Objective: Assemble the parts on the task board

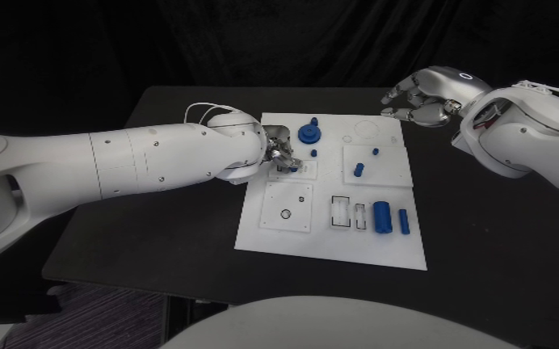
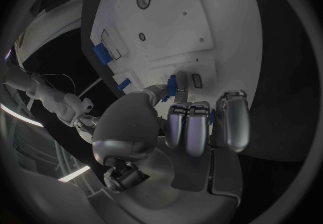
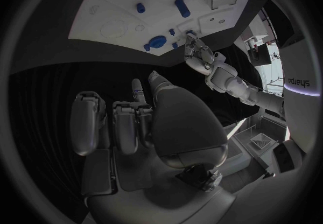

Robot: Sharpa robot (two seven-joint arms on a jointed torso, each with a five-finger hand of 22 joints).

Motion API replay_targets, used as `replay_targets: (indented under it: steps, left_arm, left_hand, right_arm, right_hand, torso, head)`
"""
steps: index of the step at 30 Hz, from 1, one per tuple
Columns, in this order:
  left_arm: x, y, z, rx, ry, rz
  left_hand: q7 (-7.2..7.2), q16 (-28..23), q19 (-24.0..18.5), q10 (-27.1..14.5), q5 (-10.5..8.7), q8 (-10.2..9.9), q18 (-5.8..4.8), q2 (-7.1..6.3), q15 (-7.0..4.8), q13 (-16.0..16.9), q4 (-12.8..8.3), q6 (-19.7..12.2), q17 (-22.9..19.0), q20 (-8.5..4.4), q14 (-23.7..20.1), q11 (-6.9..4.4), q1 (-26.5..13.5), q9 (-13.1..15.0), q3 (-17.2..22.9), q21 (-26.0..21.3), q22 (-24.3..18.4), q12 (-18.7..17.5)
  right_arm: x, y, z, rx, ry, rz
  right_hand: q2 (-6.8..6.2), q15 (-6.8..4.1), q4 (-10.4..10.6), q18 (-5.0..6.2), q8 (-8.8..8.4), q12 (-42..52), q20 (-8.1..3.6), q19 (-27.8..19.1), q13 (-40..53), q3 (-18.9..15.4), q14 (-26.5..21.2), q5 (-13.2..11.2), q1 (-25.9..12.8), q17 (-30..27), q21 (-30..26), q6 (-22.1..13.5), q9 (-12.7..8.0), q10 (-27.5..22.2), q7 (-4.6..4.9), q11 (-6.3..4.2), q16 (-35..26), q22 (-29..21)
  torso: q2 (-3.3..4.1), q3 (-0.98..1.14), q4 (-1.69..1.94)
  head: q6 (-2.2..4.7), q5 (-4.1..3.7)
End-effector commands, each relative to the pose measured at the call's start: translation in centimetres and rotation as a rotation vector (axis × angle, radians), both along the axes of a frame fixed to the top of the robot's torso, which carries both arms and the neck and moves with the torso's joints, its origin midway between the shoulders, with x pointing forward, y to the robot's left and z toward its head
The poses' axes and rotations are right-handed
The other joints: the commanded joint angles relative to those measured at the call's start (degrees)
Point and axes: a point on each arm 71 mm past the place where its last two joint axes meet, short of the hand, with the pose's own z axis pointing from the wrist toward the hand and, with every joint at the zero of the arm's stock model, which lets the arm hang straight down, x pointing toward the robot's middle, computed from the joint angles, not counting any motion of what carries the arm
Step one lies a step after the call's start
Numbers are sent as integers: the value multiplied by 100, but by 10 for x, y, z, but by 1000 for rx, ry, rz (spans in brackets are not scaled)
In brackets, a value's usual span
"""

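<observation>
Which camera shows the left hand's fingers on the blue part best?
The left wrist view: fingers pinch the small blue part close up. In the head view the left hand partly hides it; the right wrist view shows it far off.

We see two white arms w/ smooth rounded shells; left arm (image 1: 140, 163) has small dark screw dots and thin white cable loops near the wrist. Left hand (image 1: 277, 153) and right hand (image 1: 425, 98) are silver metal, many-fingered, w/ segmented fingers.
</observation>
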Motion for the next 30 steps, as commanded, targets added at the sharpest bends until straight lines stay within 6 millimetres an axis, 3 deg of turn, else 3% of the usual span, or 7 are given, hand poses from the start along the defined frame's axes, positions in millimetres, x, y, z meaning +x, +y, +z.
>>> replay_targets:
  steps: [1, 10, 30]
  left_arm:
    - [-2, -1, -4, -19, 2, 2]
    - [-2, 2, -7, -18, 8, 6]
    - [-4, 4, -11, -8, 24, 6]
  left_hand:
    - [-20, 15, -50, 607, 10, -36, -34, 39, -21, 1506, -98, -7, 1508, 0, 584, -15, -7, 4, 135, -36, -9, 14]
    - [-20, 15, -51, 607, -13, -38, -33, 37, -19, 1506, -93, -5, 1508, 0, 584, -13, -24, 13, 147, -40, -11, 14]
    - [-26, 15, -65, 607, -37, -47, -28, 35, -17, 1506, -138, -14, 1508, 2, 584, -14, -9, 37, 211, -60, -27, 14]
  right_arm:
    - [0, -2, -2, -9, 15, -20]
    - [0, -2, -3, -14, 24, -22]
    - [0, -3, -5, -23, 39, -29]
  right_hand:
    - [5, 35, -41, 3, -24, 14, 44, 52, 1506, -9, 554, 35, 72, 1351, -49, 45, -7, 608, 16, 51, -30, 1150]
    - [9, 37, -47, 7, -26, 14, 45, 43, 1506, -4, 551, 47, 75, 1341, -69, 52, -7, 608, 18, 53, -42, 1143]
    - [23, 45, -149, 15, -76, 14, 55, 31, 1506, 75, 544, 245, 144, 1320, -108, 81, -24, 608, 26, 61, -66, 1133]
  torso:
    - [0, -1, 0]
    - [0, -1, 0]
    - [0, 0, -5]
  head:
    - [-1, -1]
    - [-1, 35]
    - [-1, 39]
